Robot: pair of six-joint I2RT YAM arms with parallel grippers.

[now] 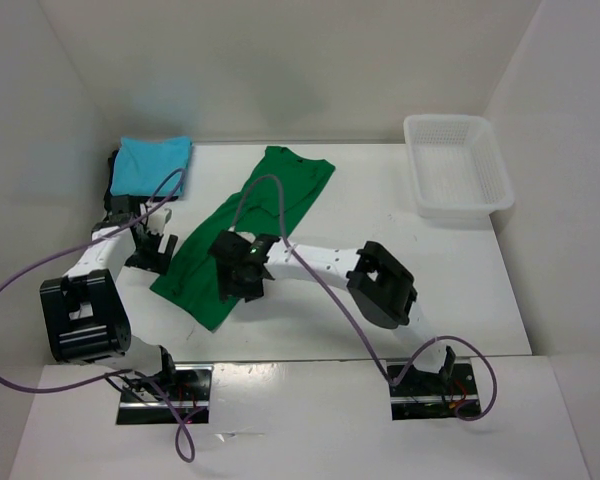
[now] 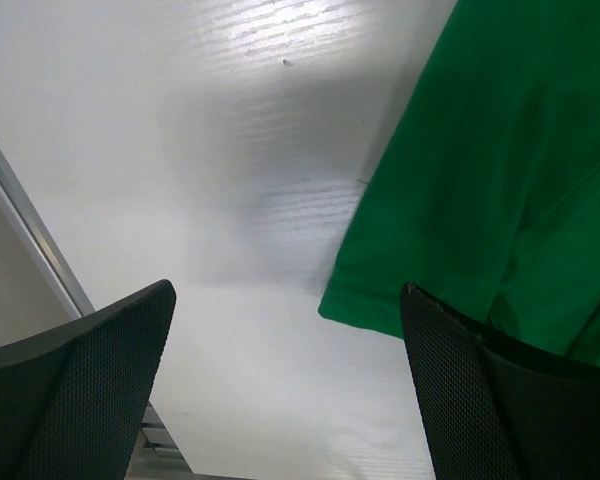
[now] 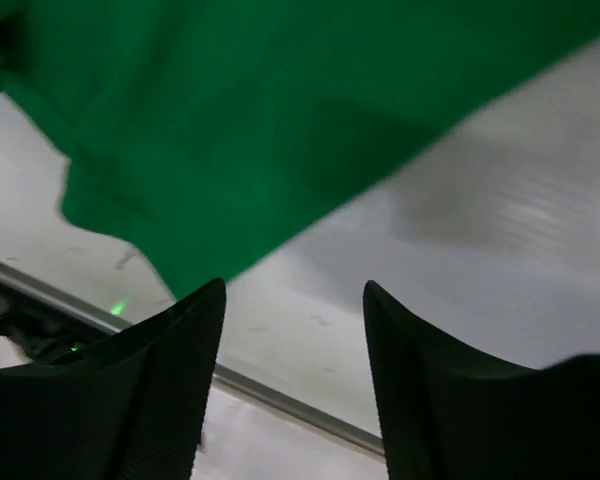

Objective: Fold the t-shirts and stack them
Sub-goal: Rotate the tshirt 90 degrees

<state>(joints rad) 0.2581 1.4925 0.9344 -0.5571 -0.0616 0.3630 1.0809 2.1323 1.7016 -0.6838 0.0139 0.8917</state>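
Note:
The bright green t-shirt (image 1: 242,232) lies as a long folded strip, running diagonally across the table. The turquoise t-shirt (image 1: 152,165) sits folded at the back left, and a black t-shirt's edge (image 1: 113,172) shows under it. My left gripper (image 1: 152,250) hovers at the green strip's left edge. In the left wrist view it (image 2: 290,380) is wide open over bare table, with a hem corner of the green shirt (image 2: 500,170) beside its right finger. My right gripper (image 1: 242,276) is low over the strip's near end. In the right wrist view it (image 3: 295,340) holds nothing, and the green cloth (image 3: 260,120) lies just beyond its tips.
A white mesh basket (image 1: 485,195) stands at the back right. White walls close in the table on the left, back and right. Purple cables loop over both arms. The table's near edge (image 3: 280,395) runs just below the right fingertips.

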